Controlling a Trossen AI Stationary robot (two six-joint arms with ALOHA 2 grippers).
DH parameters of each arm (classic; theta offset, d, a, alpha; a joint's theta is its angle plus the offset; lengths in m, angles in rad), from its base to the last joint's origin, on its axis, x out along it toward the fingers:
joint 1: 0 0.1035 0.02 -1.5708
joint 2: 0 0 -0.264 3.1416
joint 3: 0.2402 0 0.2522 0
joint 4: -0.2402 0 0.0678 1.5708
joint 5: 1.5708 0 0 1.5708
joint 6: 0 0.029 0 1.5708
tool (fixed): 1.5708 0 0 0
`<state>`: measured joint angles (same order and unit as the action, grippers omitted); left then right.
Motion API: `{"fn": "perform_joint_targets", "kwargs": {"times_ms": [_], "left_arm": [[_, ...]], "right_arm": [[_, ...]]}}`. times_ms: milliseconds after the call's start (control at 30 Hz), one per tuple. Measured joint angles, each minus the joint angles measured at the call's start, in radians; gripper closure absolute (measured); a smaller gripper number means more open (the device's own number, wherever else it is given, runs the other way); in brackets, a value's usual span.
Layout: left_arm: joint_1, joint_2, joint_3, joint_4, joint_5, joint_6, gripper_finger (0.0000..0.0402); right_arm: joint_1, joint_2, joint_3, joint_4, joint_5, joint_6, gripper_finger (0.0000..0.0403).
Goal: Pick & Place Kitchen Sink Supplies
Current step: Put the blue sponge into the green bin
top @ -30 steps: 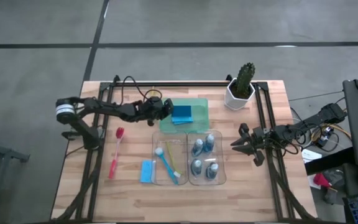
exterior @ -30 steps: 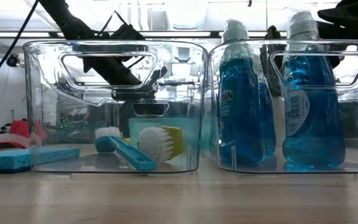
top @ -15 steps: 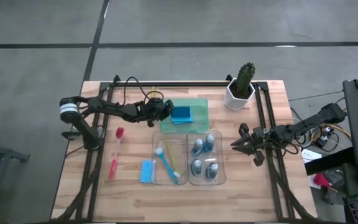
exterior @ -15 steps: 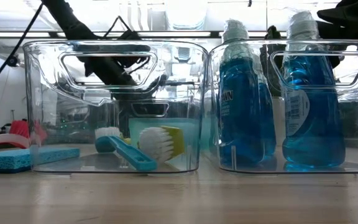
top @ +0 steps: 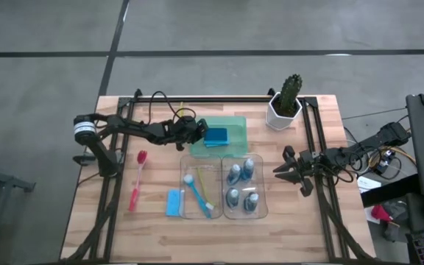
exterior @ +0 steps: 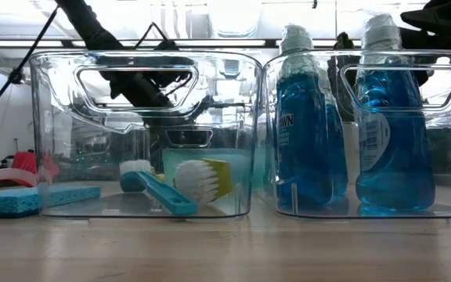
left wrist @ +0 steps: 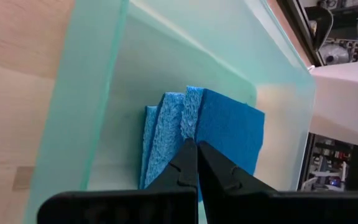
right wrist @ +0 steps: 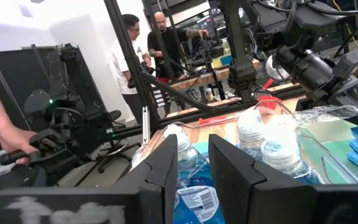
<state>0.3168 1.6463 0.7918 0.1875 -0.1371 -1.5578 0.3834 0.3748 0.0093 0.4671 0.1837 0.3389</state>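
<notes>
Here, porous rect. sponges (left wrist: 219,134), translucent tray (left wrist: 86,93)

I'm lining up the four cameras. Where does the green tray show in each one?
High view: green tray, back of the table, behind the clear bins.
Low view: seen through the left clear bin, behind the brushes.
Left wrist view: tray fills the picture.
Right wrist view: tray at the right edge.
Shared landmark: the blue sponges in it.
</notes>
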Motion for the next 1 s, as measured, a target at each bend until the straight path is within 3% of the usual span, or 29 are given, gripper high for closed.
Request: {"fn": "perform_joint_targets", "kwargs": {"times_ms": [400,800,1000], "left_arm": [[0.000,0.000,0.000,0.000,0.053,0.004,0.0401],[0.003,0.000,0.000,0.015,0.049,-0.002,0.0401],[0.003,0.000,-0.003,0.002,0.037,-0.008,0.0370]], "right_arm": [[0.000,0.000,0.000,0.000,0.000,-0.001,0.0335],[0.000,0.000,0.000,0.000,0.000,0.000,0.0317],[0.000,0.000,0.000,0.000,0.000,-0.001,0.0314]]}}
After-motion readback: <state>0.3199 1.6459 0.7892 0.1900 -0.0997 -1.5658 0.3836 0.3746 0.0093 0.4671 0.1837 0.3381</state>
